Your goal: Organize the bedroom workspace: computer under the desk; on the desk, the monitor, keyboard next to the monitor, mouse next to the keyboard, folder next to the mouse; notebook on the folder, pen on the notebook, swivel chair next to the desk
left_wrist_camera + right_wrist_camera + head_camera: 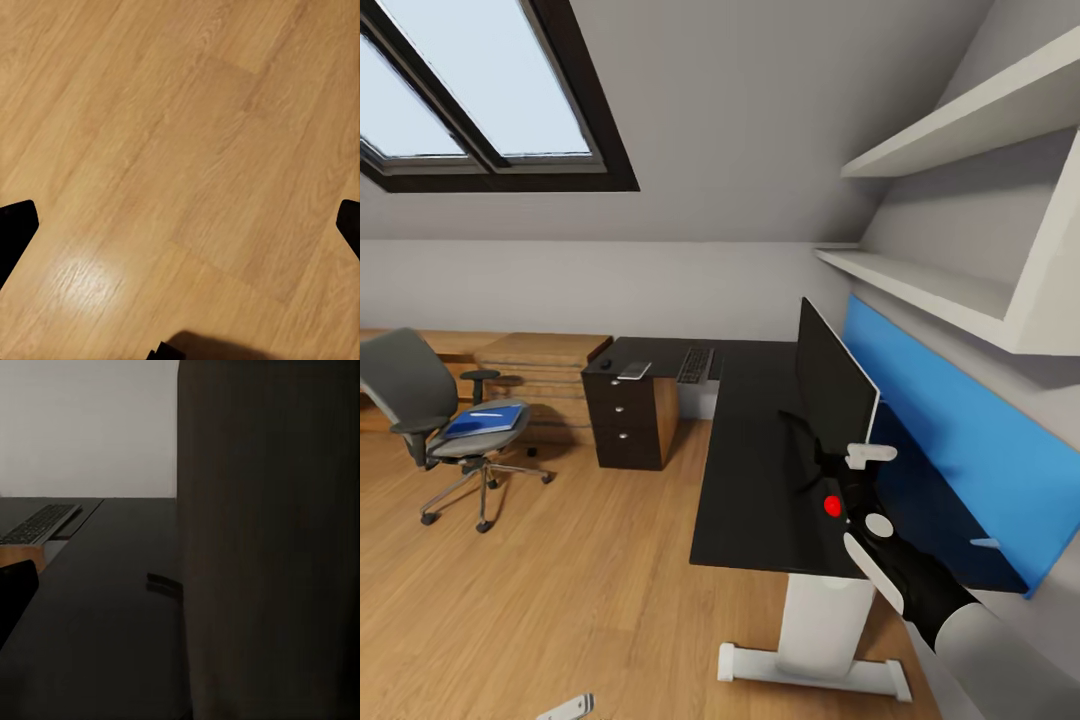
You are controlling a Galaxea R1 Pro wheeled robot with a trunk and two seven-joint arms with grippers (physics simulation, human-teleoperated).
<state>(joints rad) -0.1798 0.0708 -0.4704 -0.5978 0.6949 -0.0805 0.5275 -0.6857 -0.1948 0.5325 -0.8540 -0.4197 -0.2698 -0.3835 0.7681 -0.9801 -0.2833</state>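
Note:
The black monitor (835, 385) stands upright on the black L-shaped desk (750, 480), along its right side. My right gripper (815, 455) reaches in low beside the monitor's foot. In the right wrist view the monitor (270, 540) looms close and one finger (15, 592) sits wide apart, so the right gripper (180, 592) is open. A keyboard (695, 365), a notebook (634, 370) and a small mouse (606, 364) lie on the far desk wing. The blue folder (485, 420) rests on the grey swivel chair (420, 400). My left gripper (180, 225) hangs open over bare floor.
A dark drawer cabinet (625, 420) stands under the far desk wing. Low wooden platforms (540, 355) line the back wall behind the chair. White shelves (960, 130) and a blue wall panel (960, 420) border the desk's right side. Wood floor (560, 580) stretches between chair and desk.

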